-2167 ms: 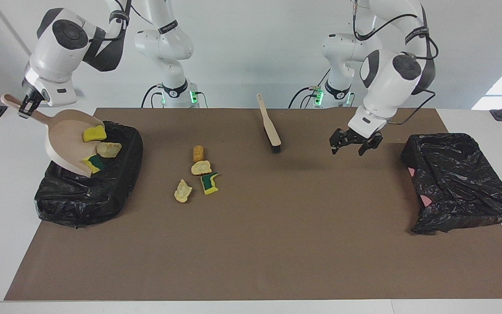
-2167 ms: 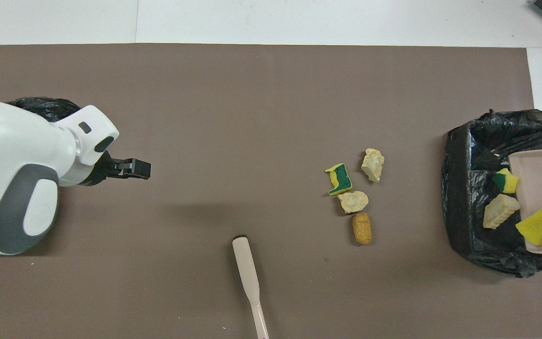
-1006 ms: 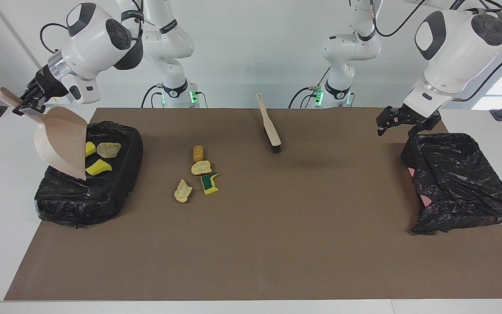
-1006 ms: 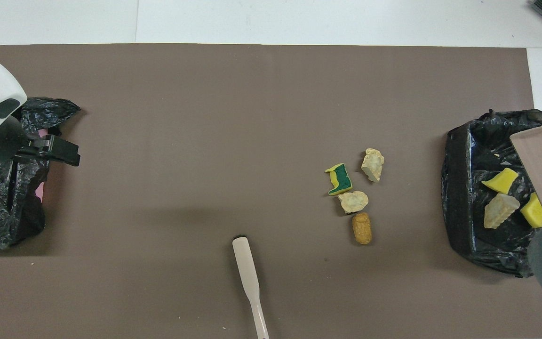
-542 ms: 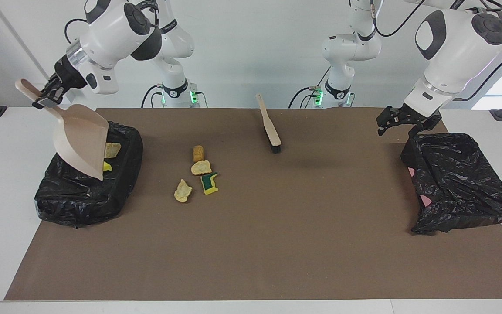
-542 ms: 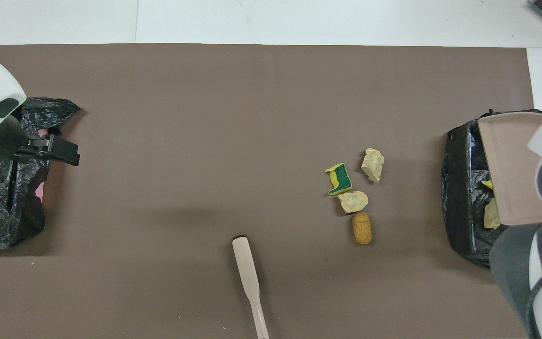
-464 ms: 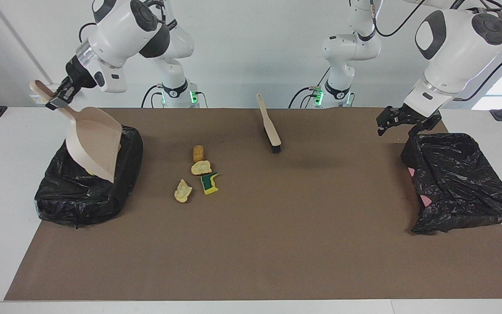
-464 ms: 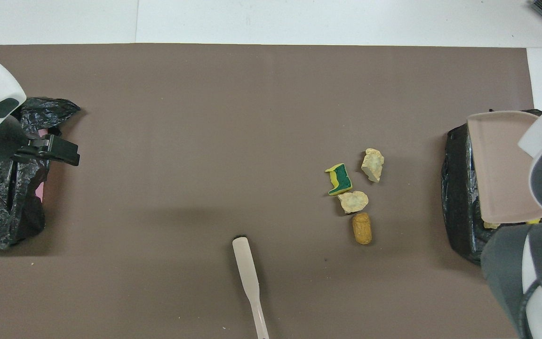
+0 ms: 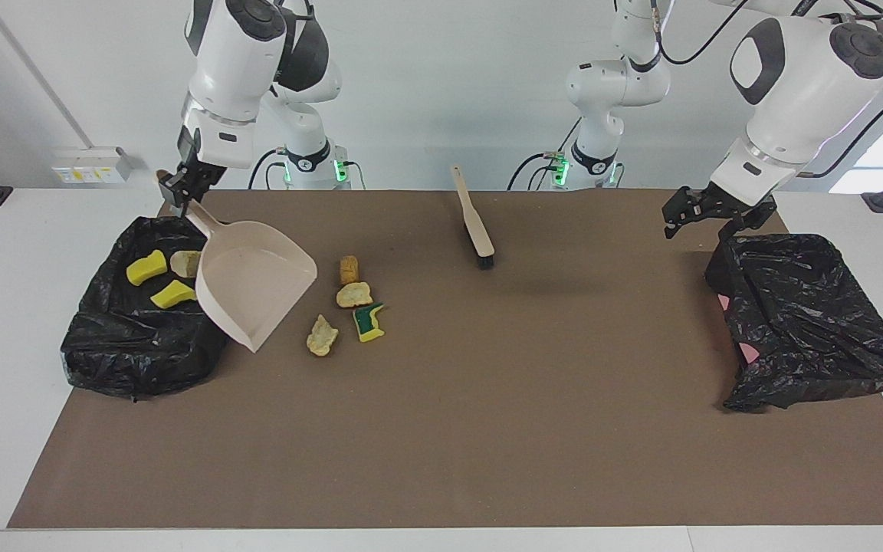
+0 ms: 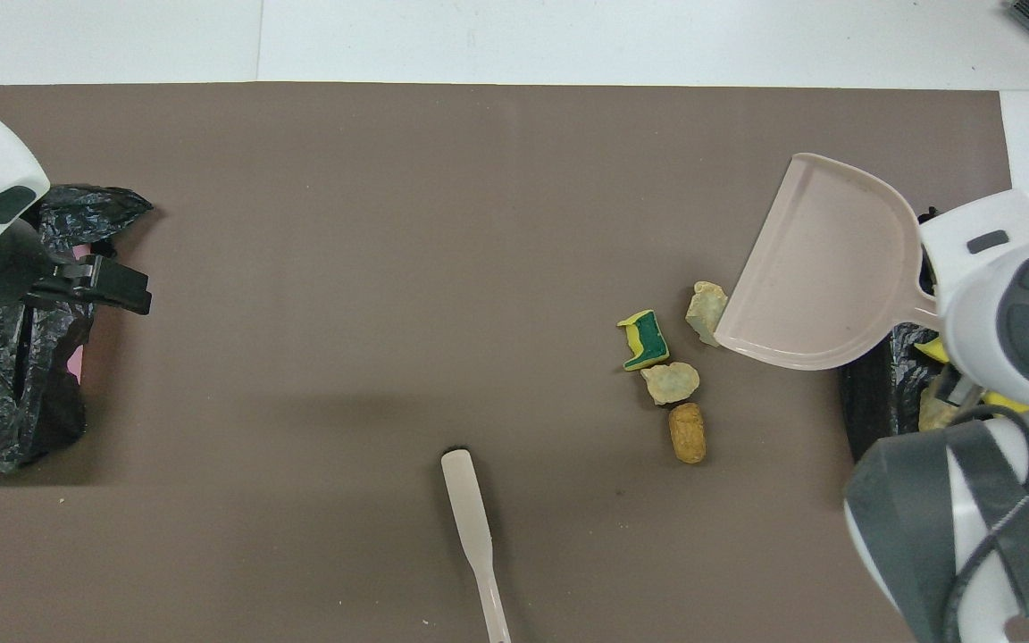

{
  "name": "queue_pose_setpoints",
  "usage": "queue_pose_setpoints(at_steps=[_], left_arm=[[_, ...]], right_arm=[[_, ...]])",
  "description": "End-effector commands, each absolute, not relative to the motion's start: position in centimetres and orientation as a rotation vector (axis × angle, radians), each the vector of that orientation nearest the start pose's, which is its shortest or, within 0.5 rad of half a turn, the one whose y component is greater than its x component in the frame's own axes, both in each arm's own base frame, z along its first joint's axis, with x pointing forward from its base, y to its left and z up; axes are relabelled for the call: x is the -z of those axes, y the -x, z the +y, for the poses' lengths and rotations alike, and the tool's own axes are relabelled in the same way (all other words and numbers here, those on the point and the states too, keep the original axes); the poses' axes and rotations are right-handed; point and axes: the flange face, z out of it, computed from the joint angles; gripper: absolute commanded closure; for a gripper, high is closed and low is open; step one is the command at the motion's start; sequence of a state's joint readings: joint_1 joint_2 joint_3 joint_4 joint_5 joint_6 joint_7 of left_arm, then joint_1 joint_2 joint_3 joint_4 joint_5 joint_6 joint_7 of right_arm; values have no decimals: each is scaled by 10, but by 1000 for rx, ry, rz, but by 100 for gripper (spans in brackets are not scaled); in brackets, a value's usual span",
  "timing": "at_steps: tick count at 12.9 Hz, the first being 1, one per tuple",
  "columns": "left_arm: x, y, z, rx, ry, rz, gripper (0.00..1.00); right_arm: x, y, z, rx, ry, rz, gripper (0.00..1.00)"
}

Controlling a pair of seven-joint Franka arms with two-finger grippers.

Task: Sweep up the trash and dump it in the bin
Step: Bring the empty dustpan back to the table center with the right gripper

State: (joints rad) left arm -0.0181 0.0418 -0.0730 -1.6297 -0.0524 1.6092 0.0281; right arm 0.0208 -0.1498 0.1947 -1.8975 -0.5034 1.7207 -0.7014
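Right gripper (image 9: 182, 189) pointed down, fingers clamped on a handle, left gripper (image 9: 706, 217) raised, waiting, fingers spread.

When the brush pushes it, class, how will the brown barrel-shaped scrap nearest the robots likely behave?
The brown scrap looks rounded, so it may roll rather than slide. It looks small, so probably light. Lying against the tan lump, it might nudge that too.

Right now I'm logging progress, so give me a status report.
Right gripper shut on dustpan handle, pan empty. Left gripper open, waiting over the other bin. Three scraps binned; four scraps still on mat. Brush idle.
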Motion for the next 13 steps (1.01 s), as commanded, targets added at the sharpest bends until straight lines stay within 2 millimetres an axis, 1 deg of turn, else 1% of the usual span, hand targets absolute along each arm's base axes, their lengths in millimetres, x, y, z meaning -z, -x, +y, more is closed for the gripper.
queue_pose_setpoints(at_steps=[1,3,4,5,6,7,8,9,10,11,12,13], left_arm=[[-580,-568,-53,-99,3174,192,0],[-580,-568,-53,-99,3174,192,0],[-580,-568,-53,-99,3174,192,0],[-580,-568,-53,-99,3174,192,0],[-580,-568,-53,-99,3174,192,0],[-580,-568,-53,-99,3174,192,0],[-580,-568,-53,-99,3174,192,0],[-580,-568,-53,-99,3174,192,0],[-580,-568,-53,-99,3174,192,0],[-580,-568,-53,-99,3174,192,0],[-580,-568,-53,-99,3174,192,0],[-580,-568,-53,-99,3174,192,0]], right_arm=[[-562,-526,129,124,-2551,1004,100],[-545,-542,180,82,-2688,797,100],[-529,-548,209,73,-2754,680,100],[-513,-562,228,80,-2860,515,100],[-504,-578,245,84,-2991,348,100],[-499,-589,263,76,-3068,255,100],[-489,-597,289,49,-3120,164,100],[-472,-601,315,32,-3160,45,100],[-458,-597,343,10,-3180,9,100],[-444,-600,356,-11,-3195,-31,100],[-431,-608,368,-60,-3227,-89,100],[-418,-611,397,-108,-3262,-145,100]])
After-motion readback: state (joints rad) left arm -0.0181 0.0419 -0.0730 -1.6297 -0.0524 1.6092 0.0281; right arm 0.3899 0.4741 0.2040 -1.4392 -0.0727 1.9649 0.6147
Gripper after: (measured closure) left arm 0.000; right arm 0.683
